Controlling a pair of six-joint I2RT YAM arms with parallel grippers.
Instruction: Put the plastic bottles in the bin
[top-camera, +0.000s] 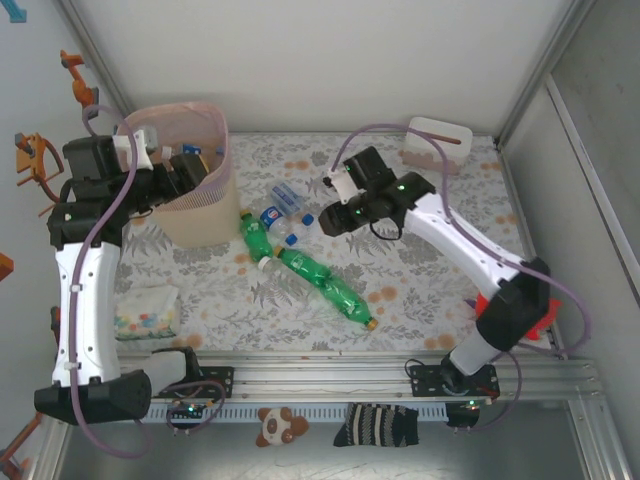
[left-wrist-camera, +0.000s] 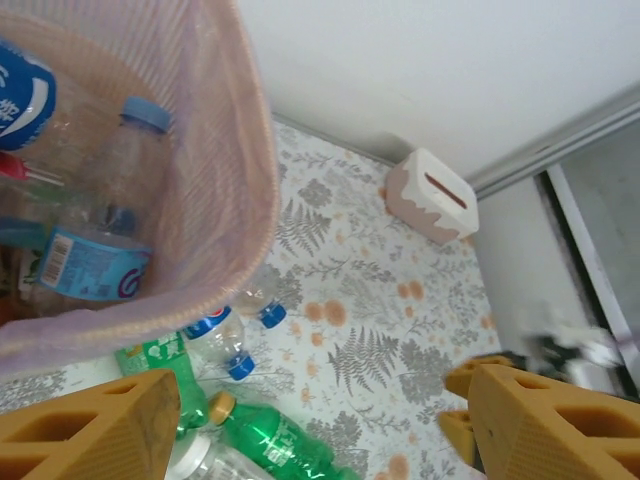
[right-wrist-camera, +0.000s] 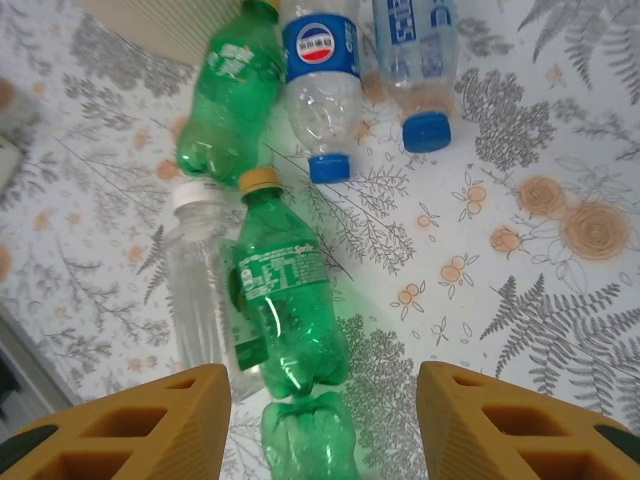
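Plastic bottles (top-camera: 322, 281) are strewn on the bench (top-camera: 420, 290) beside the bin (top-camera: 200, 220); others lie inside. The left end effector (left-wrist-camera: 310, 405) and right end effector (right-wrist-camera: 325, 405) are held open, empty.

Six loose bottles (right-wrist-camera: 285, 300), one bin (top-camera: 198, 218)
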